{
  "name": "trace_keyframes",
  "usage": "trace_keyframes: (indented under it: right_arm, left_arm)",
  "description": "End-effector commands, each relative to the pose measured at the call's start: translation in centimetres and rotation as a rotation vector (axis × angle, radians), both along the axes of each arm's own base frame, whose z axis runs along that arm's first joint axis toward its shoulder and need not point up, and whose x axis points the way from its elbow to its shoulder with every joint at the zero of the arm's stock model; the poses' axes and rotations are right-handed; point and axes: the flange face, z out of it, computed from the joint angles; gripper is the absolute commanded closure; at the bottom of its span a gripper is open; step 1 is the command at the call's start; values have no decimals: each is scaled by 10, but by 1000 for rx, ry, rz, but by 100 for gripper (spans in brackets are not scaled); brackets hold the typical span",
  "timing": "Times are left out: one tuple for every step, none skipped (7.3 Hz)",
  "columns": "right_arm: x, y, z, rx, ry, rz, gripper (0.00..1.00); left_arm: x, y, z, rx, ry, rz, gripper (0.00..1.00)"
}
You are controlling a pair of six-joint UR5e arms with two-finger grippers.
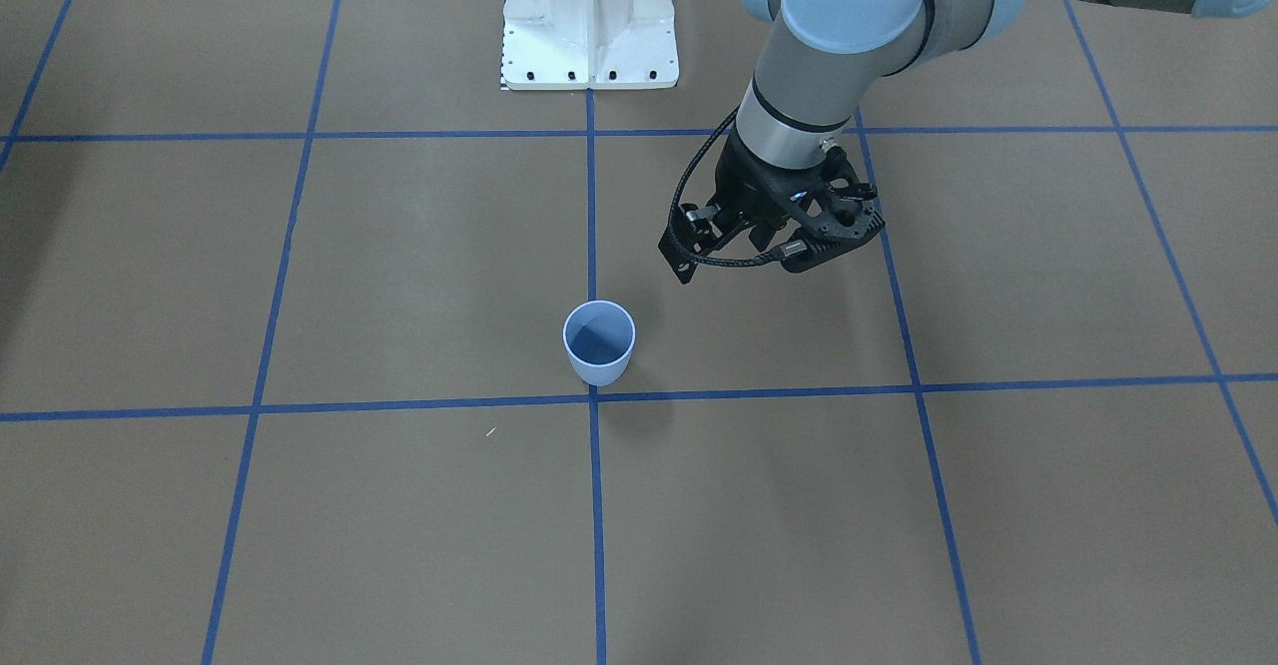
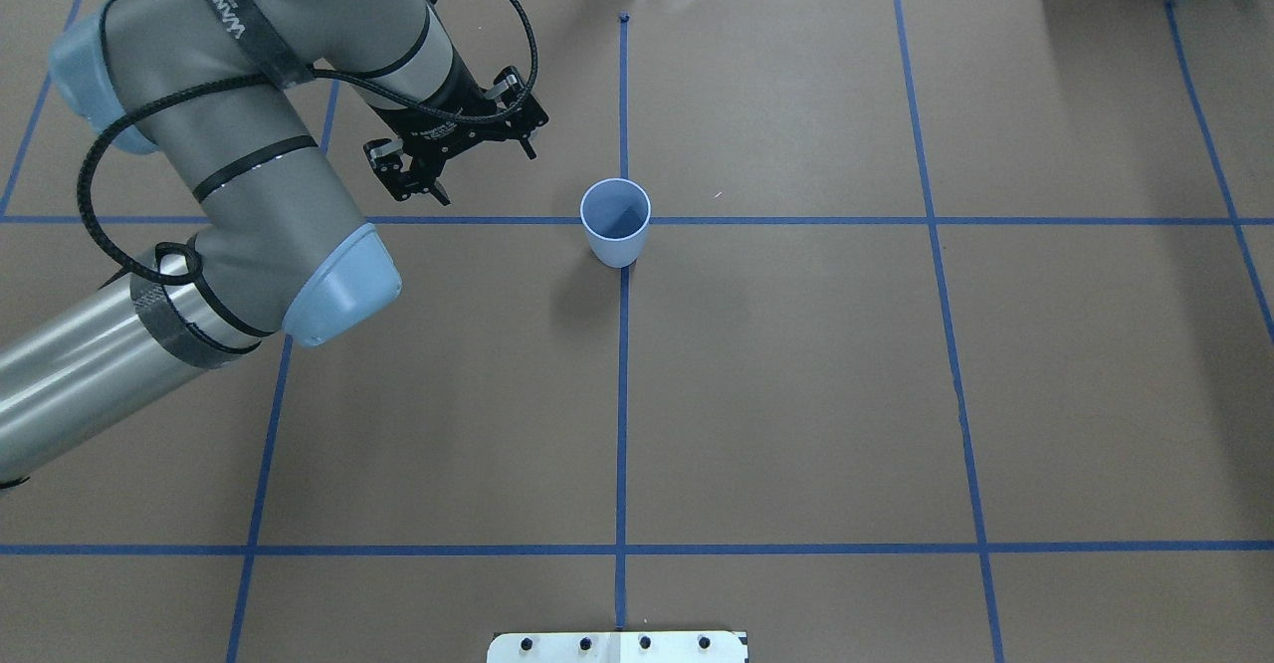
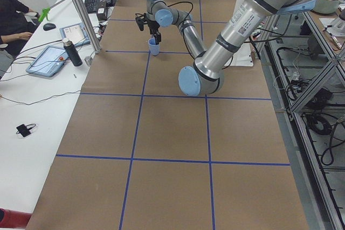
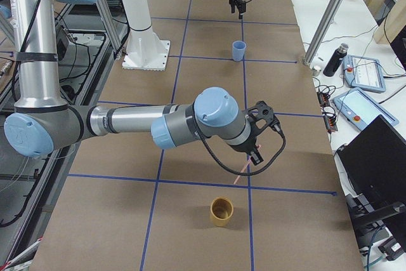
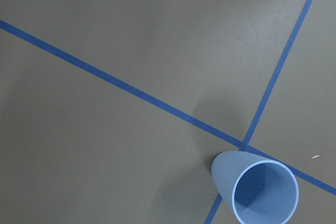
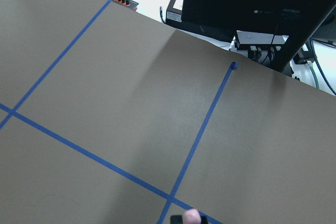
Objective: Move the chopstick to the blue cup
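Jaws released, its two black fingertips spread apart, the left gripper (image 2: 485, 171) hangs above the brown paper-covered desk (image 2: 796, 394). It is just to the robot's left of the pale blue plastic cup (image 2: 616, 220) — near it, not touching. The cup stands upright, mouth up, on a crossing of the blue tape lines (image 2: 622, 394) that grid the desk (the left wrist view catches it in its lower right corner, seen from above and aslant). The grey left arm (image 2: 259, 185) reaches in from the robot's side.

Well apart, towards the desk's end on the robot's right, the right gripper (image 4: 255, 155) hangs high over the desk. The thin pale pink chopstick (image 4: 243, 171) slants down from its jaws. Those jaws are clenched on the stick, though the right wrist view shows only a blurred pink tip at its bottom edge. A squat mustard-yellow cup (image 4: 222, 211) stands upright on the desk near that gripper, on the side away from the blue cup. The robot's white pedestal base (image 1: 589, 31) stands on the desk at the robot's side.
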Motion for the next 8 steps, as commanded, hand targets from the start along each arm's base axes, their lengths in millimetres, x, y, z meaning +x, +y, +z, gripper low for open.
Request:
trace_keyframes:
  right_arm:
    - [-23, -57, -86, -74, -21, -47, 100]
    - [-53, -87, -133, -144, -70, -15, 100]
    - [-105, -101, -180, -223, -128, 10, 100]
    - [-156, -111, -214, -311, -178, 28, 100]
    - [-207, -119, -256, -372, -205, 44, 100]
    - [-259, -124, -302, -425, -231, 75, 100]
    - [-310, -122, -346, -483, -261, 118, 100]
    - [-356, -115, -382, -499, -274, 131, 100]
  left_arm:
    - [-66, -9, 22, 126, -21, 6, 1]
    - [-103, -28, 38, 185, -54, 0, 1]
    - [-139, -44, 57, 256, -102, 20, 1]
    - [-170, -51, 87, 320, -157, 64, 1]
    - [-200, -56, 115, 361, -202, 96, 1]
    - [-220, -57, 142, 376, -238, 122, 1]
    - [-248, -60, 163, 381, -264, 125, 1]
    - [-279, -66, 180, 365, -289, 102, 1]
